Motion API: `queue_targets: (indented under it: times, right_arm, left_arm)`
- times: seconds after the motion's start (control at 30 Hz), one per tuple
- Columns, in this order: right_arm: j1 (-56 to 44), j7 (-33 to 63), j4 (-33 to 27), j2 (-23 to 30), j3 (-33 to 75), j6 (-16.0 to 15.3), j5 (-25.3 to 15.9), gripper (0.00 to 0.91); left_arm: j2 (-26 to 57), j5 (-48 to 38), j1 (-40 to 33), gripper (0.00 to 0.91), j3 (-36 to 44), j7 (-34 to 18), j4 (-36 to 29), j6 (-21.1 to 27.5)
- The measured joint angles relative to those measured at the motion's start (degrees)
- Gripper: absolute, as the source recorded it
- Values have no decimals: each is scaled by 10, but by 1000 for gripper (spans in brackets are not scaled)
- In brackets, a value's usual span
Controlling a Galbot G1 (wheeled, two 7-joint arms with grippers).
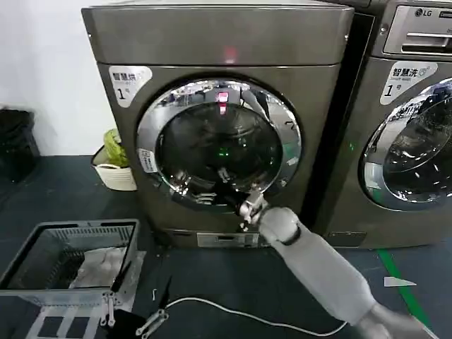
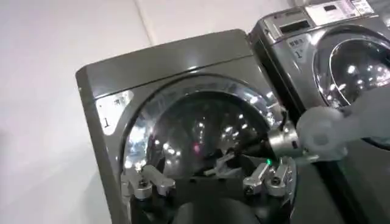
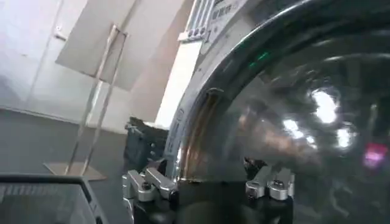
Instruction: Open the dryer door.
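Observation:
The dryer door point(image 1: 219, 145) is a round porthole with a wide chrome ring around dark glass, and it looks flush with the grey dryer front. My right arm reaches up from the lower right. Its gripper point(image 1: 233, 192) is open against the door's lower right part. In the right wrist view the open right gripper point(image 3: 207, 185) has the chrome ring point(image 3: 189, 131) and glass just ahead of its spread fingers. My left gripper point(image 1: 131, 314) hangs low near the floor, open and holding nothing. The left wrist view has the open left gripper point(image 2: 207, 182), the door point(image 2: 201, 125) and the right gripper point(image 2: 230, 161) at the door.
A second, LG-badged machine point(image 1: 417, 106) stands right beside the dryer. A grey plastic basket point(image 1: 42, 244) with cloth sits on the floor at the left. A white tub point(image 1: 116, 173) sits by the wall. A white cable point(image 1: 247, 318) runs over the dark floor.

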Motion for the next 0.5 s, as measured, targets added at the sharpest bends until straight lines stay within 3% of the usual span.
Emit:
queue_targets:
  times: [0.5]
  right_arm:
    - [44,-26,-101,74,6,14,-27,907]
  left_arm:
    - [0,-2,-3,907,-1,0,0,1]
